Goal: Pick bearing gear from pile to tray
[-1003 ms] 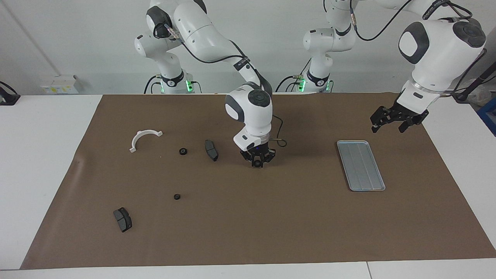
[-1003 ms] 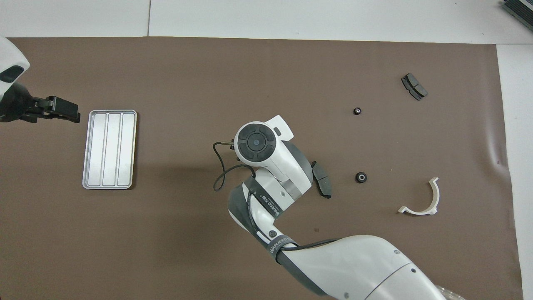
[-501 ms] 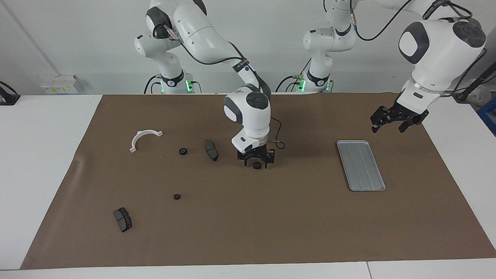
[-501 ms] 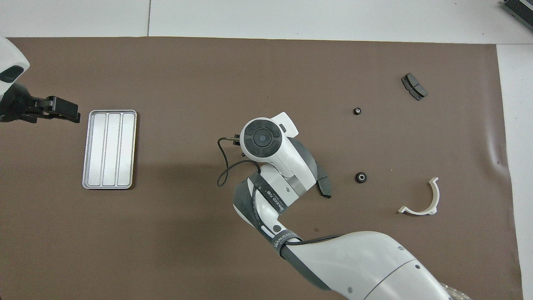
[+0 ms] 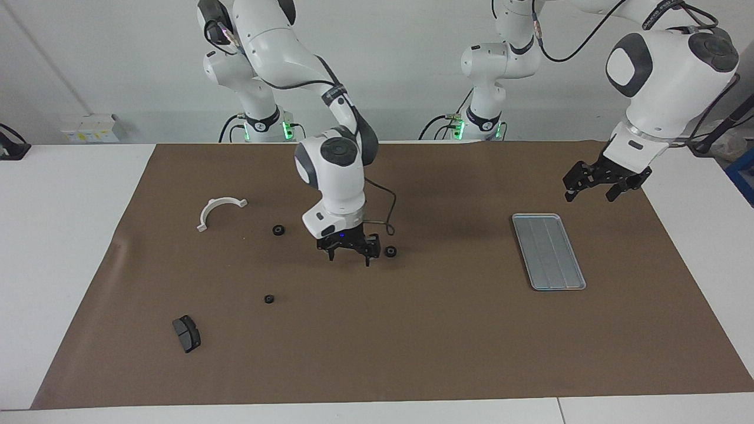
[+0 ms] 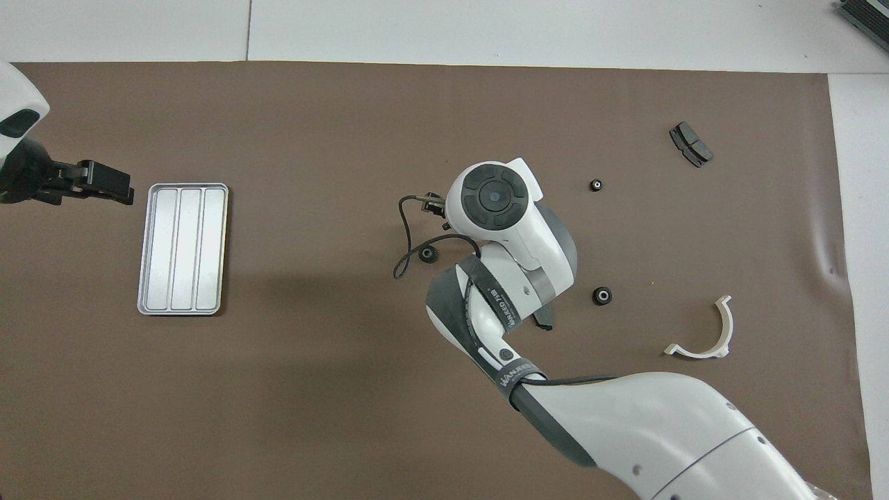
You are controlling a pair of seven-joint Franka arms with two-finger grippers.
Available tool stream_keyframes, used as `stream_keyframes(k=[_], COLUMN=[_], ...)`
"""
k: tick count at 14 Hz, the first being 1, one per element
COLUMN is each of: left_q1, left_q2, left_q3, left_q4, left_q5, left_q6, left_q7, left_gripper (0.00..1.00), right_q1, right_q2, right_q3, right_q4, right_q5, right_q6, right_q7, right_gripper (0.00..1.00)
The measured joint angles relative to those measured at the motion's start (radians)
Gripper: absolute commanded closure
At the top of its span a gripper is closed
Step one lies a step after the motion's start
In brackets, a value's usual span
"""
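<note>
The right gripper (image 5: 349, 252) hangs low over the mat, jaws spread and empty — a black ring (image 5: 390, 251) lies at its 3 o'clock. The left gripper (image 5: 595, 187) waits at the tray's (image 5: 574, 284) 12 o'clock, jaws spread.

arms (image 5: 277, 35): glossy white shells | dark grey joint caps | black cables | black jaws

- We see the right pincer (image 5: 349, 254) swing away toward the right arm's end of the surface (image 5: 412, 330), and it now hangs low with its fingers spread and nothing between them.
- The small black ring (image 5: 390, 252) it was closed over a second ago now lies bare on the brown mat, just beside the pincer.
- The ring shows in the overhead view too (image 6: 428, 255), uncovered.
- The right arm's body now hides most of the dark grey pad (image 6: 544, 321) near the middle.
</note>
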Motion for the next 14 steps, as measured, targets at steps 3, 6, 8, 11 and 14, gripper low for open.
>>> stream_keyframes(k=[3,6,8,11,14], left_q1=[0.000,0.000,-0.004,-0.054,-0.196], left_q2=[0.000,0.000,-0.002,-0.006,-0.005], left_q3=[0.000,-0.001,-0.011,-0.025,-0.031], left_q4=[0.000,0.000,0.000,0.000,-0.019], left_q5=[0.000,0.000,0.000,-0.001,-0.002], left_q6=[0.000,0.000,0.003,0.028,0.099], left_q7=[0.000,0.000,0.000,-0.006,-0.165], left_gripper=[0.00,0.00,0.00,0.00,0.00], right_q1=[-0.087,-0.140,-0.163,-0.192,-0.198], right_q2=[-0.130,-0.210,-0.244,-0.271,-0.282], right_q3=[0.000,0.000,0.001,0.001,0.002], right_q4=[-0.158,-0.271,-0.328,-0.400,-0.501], right_q5=[0.000,0.002,0.026,0.047,0.054], right_q6=[0.000,0.000,0.001,0.044,0.159], right_q7=[-0.142,-0.223,-0.278,-0.364,-0.387], right_gripper=[0.00,0.00,0.00,0.00,0.00])
